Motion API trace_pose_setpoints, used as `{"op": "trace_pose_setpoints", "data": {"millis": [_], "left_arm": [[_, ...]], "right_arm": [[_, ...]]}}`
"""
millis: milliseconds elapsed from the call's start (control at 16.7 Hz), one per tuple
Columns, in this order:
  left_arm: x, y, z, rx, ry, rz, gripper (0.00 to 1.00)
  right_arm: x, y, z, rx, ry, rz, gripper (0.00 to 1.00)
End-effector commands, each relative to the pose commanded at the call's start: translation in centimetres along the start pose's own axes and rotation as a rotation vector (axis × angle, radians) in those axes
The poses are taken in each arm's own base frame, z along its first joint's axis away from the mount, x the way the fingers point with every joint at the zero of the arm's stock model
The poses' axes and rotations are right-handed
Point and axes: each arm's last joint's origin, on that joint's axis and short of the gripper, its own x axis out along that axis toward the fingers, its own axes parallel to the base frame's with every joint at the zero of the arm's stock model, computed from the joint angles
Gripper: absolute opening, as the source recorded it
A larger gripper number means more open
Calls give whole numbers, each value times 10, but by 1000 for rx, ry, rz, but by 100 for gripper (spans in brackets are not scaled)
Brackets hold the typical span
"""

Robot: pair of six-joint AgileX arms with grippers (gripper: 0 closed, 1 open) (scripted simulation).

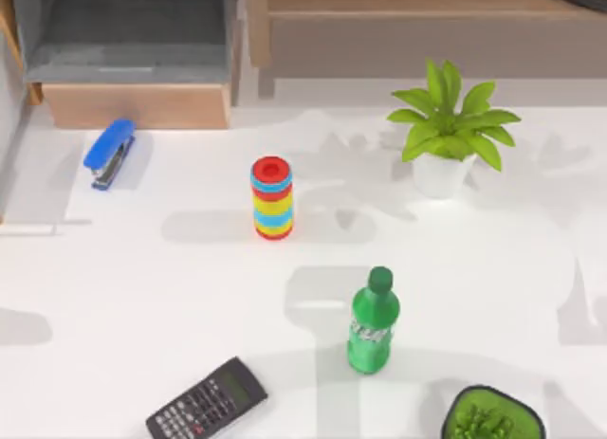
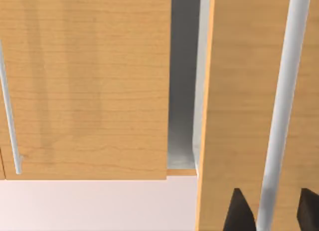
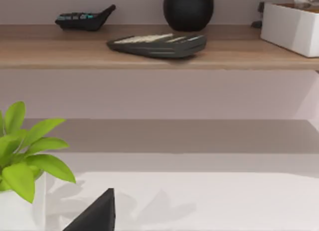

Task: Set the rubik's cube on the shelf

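Observation:
The rubik's cube is out of view. The shelf (image 1: 408, 3) is a wide brown wooden ledge along the back right of the table, and in the right wrist view the shelf (image 3: 45, 56) lies ahead with a plain taupe face below it. A dark part of my right gripper (image 3: 97, 216) juts in low over the white table, near the potted plant (image 3: 25, 156). My left gripper (image 2: 273, 213) is open, its two dark fingertips (image 2: 240, 211) standing either side of a silver bar handle (image 2: 281, 116) on a light wooden door.
On the shelf lie a dark flat device (image 3: 157, 45), a black handset (image 3: 84, 19), a round black vase (image 3: 188, 9) and a white box (image 3: 291, 29). The table holds a blue stapler (image 1: 110, 152), striped ring stack (image 1: 272, 198), green bottle (image 1: 374, 322), calculator (image 1: 207, 401), and green bowl (image 1: 491, 415). A grey cubby box (image 1: 123, 41) stands back left.

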Motion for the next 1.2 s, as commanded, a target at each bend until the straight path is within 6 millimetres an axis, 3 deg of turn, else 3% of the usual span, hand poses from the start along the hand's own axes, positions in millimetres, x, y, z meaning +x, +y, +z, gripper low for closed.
{"op": "trace_pose_setpoints", "data": {"millis": [360,960,1200], "left_arm": [[0,0,0,0,0,0,98],[0,0,0,1,-1,1,100],[-17,-1,0,0,-2,0,100]], "right_arm": [[0,0,0,0,0,0,100],[0,0,0,0,0,0,100],[0,0,0,0,0,0,100]]}}
